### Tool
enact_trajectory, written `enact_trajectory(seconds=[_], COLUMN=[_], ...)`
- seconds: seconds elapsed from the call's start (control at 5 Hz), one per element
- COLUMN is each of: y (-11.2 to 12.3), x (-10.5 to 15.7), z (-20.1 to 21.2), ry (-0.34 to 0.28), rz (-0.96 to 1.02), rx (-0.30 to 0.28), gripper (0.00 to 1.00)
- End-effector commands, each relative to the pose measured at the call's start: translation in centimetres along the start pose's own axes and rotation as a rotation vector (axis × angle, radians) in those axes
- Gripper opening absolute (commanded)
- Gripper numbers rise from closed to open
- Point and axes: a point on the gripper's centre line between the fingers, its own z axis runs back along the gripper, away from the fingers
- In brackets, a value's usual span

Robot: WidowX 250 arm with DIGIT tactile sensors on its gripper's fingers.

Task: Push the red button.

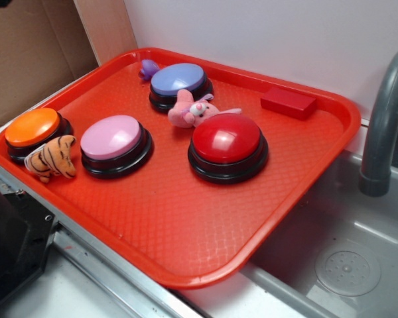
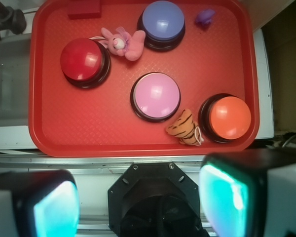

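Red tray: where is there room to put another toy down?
The biggest bare patch of the red plastic tray is its near part, in front of the glossy red dome button and pink dome button. It is crowded around the pink plush toy, squeezed between the red button and blue dome button, and where the striped tiger plush meets the orange dome button.

The gripper (image 2: pixel 138 197) has two chunky fingers (image 2: pixel 54 207), black-framed with pale grey outer blocks and glowing teal pads (rather blurred up close). Between them sits an octagonal black mount with small screws.
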Motion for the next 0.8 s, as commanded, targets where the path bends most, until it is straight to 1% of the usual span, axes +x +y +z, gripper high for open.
enact_trajectory(seconds=[0.0, 0.2, 0.4, 0.6], y=[0.0, -1.4, -2.7, -2.7], x=[0.0, 4.6, 8.9, 12.3], z=[0.0, -4.4, -7.7, -11.1], ry=[0.000, 0.100, 0.075, 0.090], rz=[0.000, -0.255, -0.475, -0.573], rx=[0.000, 0.081, 0.110, 0.120], gripper=[1.00, 1.00, 1.00, 1.00])
